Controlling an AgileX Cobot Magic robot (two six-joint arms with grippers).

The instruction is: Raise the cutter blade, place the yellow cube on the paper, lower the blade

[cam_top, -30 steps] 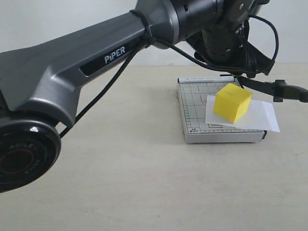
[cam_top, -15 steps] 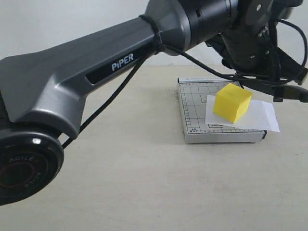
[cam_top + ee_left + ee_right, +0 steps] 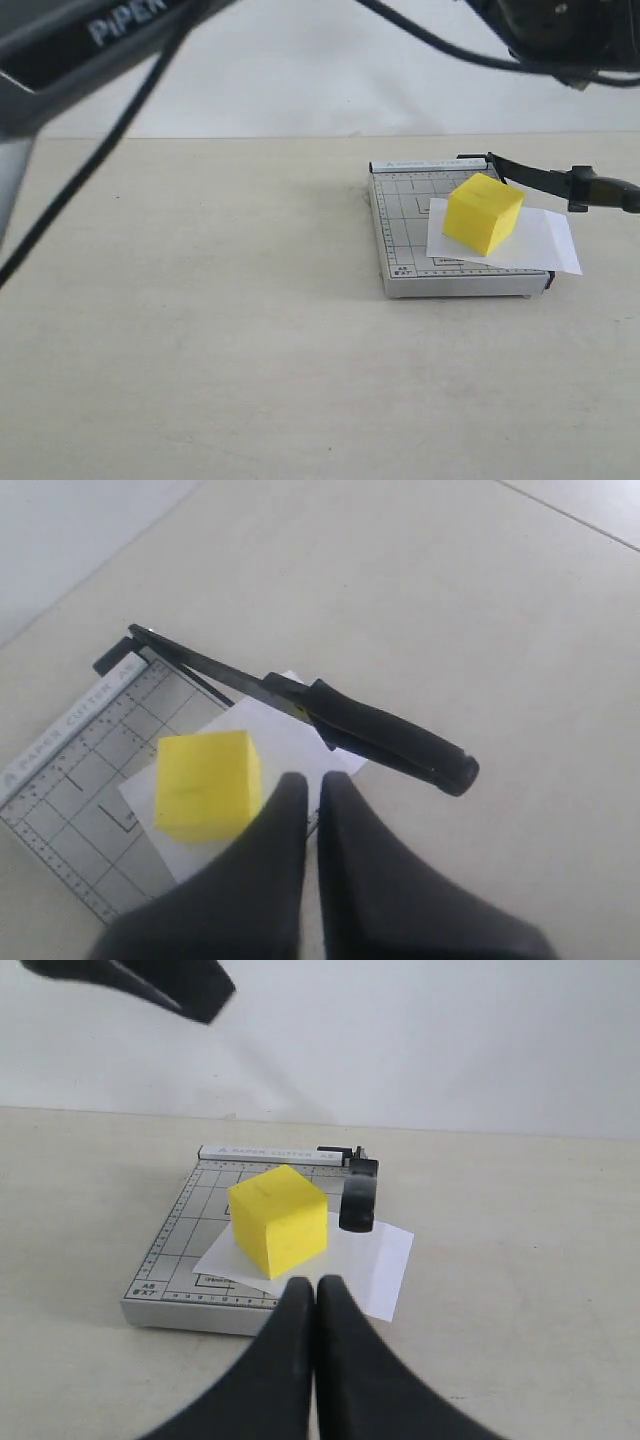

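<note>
The yellow cube (image 3: 483,212) sits on the white paper (image 3: 548,240), which lies across the grey trimmer base (image 3: 400,220) and overhangs its side. The cutter blade (image 3: 535,177) slants from its hinge out over the paper beside the cube. Its thick handle (image 3: 604,192) hangs free above the sheet, and nothing holds it. In the left wrist view my left gripper (image 3: 312,785) is shut and empty, high above the cube (image 3: 208,783) and the handle (image 3: 392,743). My right gripper (image 3: 315,1288) is shut and empty, low in front of the base (image 3: 170,1260), facing the cube (image 3: 280,1218).
The left arm's grey link (image 3: 90,40) and dark wrist with cables (image 3: 565,30) cross the top of the exterior view. Part of it also shows in the right wrist view as a dark shape (image 3: 150,982). Beige tabletop (image 3: 200,330) surrounds the trimmer.
The left arm has risen up and away from the trimmer, leaving most of the exterior view. Cube, paper and blade have stayed where they were.
</note>
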